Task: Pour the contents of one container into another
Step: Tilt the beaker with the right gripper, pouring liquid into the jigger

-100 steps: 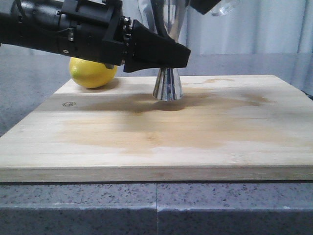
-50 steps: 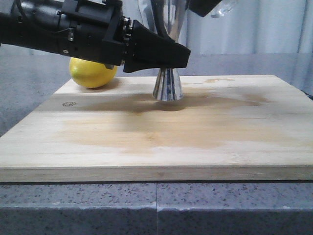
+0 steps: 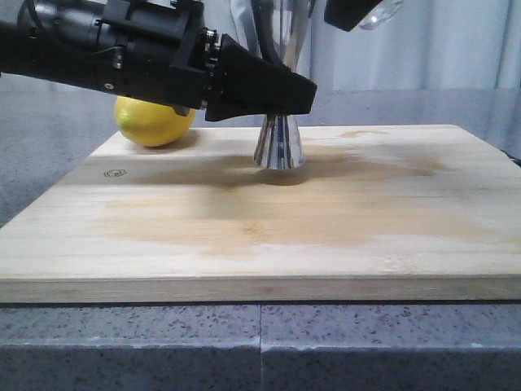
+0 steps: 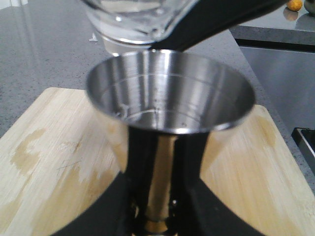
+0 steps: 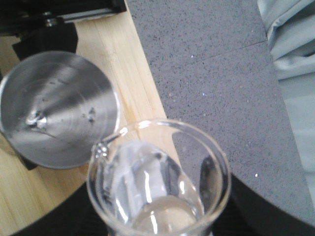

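Note:
The steel jigger (image 3: 278,140) stands upright on the wooden board (image 3: 269,228); my left gripper (image 3: 281,91) is shut on its narrow gold-banded waist (image 4: 158,216). Its upper cup (image 4: 170,93) holds a little liquid at the bottom, also seen in the right wrist view as the jigger cup (image 5: 59,108). The clear glass beaker (image 5: 157,187) is held tilted in my right gripper (image 3: 352,12), high above and just right of the jigger, with its pouring lip (image 5: 101,147) at the jigger's rim. The beaker's lip hangs over the cup's far edge.
A yellow lemon (image 3: 155,120) lies on the board's back left, behind my left arm. Damp stains darken the board (image 3: 244,220). Grey speckled counter (image 3: 260,346) surrounds it, with a pale curtain behind.
The right gripper with the beaker has shifted slightly to the right at the top of the front view. The left gripper and jigger have stayed still.

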Robot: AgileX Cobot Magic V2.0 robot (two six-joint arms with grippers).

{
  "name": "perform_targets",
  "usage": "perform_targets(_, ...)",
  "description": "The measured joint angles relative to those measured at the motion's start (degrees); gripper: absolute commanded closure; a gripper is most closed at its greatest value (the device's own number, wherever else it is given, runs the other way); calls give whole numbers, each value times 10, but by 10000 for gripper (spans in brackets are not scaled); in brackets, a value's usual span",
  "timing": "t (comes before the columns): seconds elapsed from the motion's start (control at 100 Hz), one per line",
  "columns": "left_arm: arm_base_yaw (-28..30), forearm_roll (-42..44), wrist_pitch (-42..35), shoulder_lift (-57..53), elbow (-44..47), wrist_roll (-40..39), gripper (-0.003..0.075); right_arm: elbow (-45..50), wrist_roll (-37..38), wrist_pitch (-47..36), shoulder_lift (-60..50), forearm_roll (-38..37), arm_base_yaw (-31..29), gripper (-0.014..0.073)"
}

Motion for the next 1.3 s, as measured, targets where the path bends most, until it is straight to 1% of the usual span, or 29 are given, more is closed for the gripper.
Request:
perform_targets(0.1, 0, 0, 0, 0, 0, 0, 698, 0, 0, 0, 0, -10, 11, 307)
perform_targets(0.43, 0, 0, 0, 0, 0, -1, 698, 0, -1, 5, 0, -34, 14, 306)
perform_targets(0.71, 0, 0, 0, 0, 0, -1, 698, 0, -6, 6, 0, -49, 31, 306)
perform_targets(1.3, 0, 0, 0, 0, 0, -1, 698, 0, -13, 9, 0, -87, 36, 307)
